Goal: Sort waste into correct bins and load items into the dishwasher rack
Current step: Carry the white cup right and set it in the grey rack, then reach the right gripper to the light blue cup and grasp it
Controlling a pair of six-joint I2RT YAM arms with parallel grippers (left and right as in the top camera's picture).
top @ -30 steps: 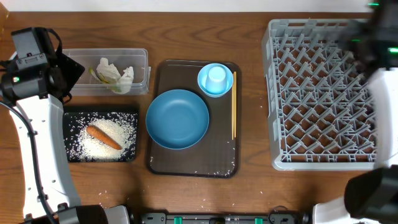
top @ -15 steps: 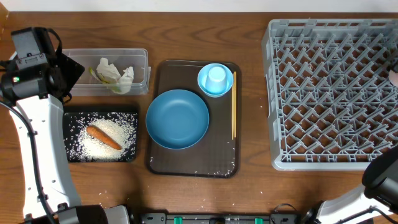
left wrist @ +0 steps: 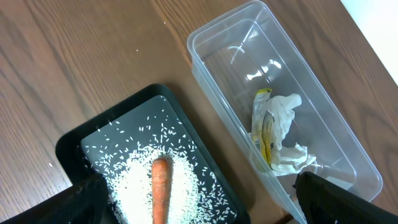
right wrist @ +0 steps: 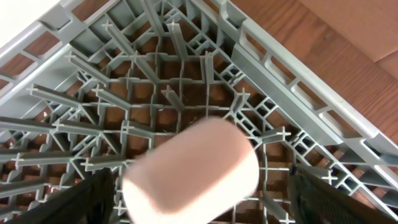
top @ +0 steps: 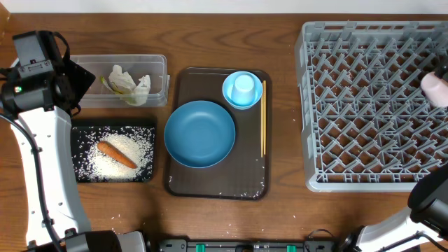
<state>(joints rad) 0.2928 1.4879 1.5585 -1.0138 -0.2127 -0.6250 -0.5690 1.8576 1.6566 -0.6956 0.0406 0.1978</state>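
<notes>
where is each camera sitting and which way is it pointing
Overhead: fixed above the table, facing straight down; the left arm shows along the left edge.
Left wrist: on the left arm, facing down at the black tray and clear tub; its dark fingers sit in the bottom corners.
Right wrist: over the rack, facing down; a blurred pale pink cup lies between its fingers.
Shared: overhead and left wrist both show the carrot.

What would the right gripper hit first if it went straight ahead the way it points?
Probably the blurred pale cup right in front, then the rack beneath it; depth is unclear.
</notes>
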